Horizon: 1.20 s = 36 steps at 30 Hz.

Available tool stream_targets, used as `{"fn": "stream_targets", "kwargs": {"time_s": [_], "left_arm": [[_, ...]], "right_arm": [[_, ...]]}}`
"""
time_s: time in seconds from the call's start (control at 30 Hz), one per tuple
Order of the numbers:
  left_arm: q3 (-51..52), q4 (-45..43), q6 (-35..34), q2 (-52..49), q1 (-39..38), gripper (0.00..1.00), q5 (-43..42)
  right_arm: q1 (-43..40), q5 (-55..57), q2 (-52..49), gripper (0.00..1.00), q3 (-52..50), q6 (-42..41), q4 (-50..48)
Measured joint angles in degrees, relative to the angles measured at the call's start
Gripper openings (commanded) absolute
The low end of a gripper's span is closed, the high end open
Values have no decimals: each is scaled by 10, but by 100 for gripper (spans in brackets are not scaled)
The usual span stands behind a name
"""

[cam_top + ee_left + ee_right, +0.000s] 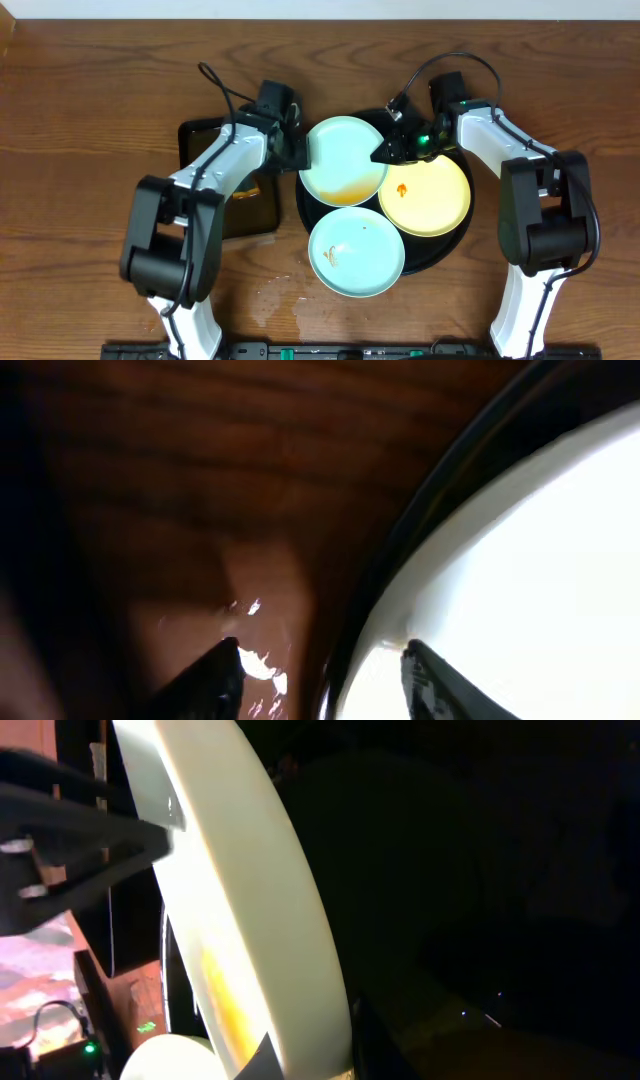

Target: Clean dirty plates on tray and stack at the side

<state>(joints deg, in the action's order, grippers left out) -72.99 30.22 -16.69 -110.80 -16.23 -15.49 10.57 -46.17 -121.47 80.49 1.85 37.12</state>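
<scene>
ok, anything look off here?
Two things. The upper mint plate hangs over the tray rim, its edge pinched by the right gripper. And a wet patch glistens on the table in front of the tray.

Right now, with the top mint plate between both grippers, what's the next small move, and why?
Probably back the left gripper away from the rim of the top mint plate: its jaws stand open astride it, while the right gripper pinches the opposite edge.
</scene>
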Motion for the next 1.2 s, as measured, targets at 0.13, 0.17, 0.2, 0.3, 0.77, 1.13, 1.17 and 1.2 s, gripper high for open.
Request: {"fn": "stream_targets", "kwargs": {"time_s": [0.13, 0.17, 0.2, 0.3, 0.77, 1.13, 1.17, 1.2], "left_arm": [[0, 37, 0, 60, 23, 59, 3], [0, 47, 0, 79, 32, 59, 4], [0, 59, -2, 101, 43, 59, 4], [-1, 89, -4, 158, 78, 59, 5], [-1, 177, -11, 319, 248, 59, 7], [-1, 198, -11, 391, 321, 60, 8], [-1, 199, -11, 394, 324, 60, 8], [-1, 199, -11, 395, 326, 60, 8]], "right_arm": [[1, -2, 1, 1, 1, -15, 9], [2, -2, 3, 1, 4, -19, 14], [3, -1, 4, 1, 10, -21, 23], [12, -1, 7, 1, 44, -31, 43], [188, 116, 32, 1, 160, -96, -15], [346, 361, 32, 1, 161, -50, -91], [347, 369, 33, 1, 161, -44, -91], [346, 375, 34, 1, 161, -37, -91]]}}
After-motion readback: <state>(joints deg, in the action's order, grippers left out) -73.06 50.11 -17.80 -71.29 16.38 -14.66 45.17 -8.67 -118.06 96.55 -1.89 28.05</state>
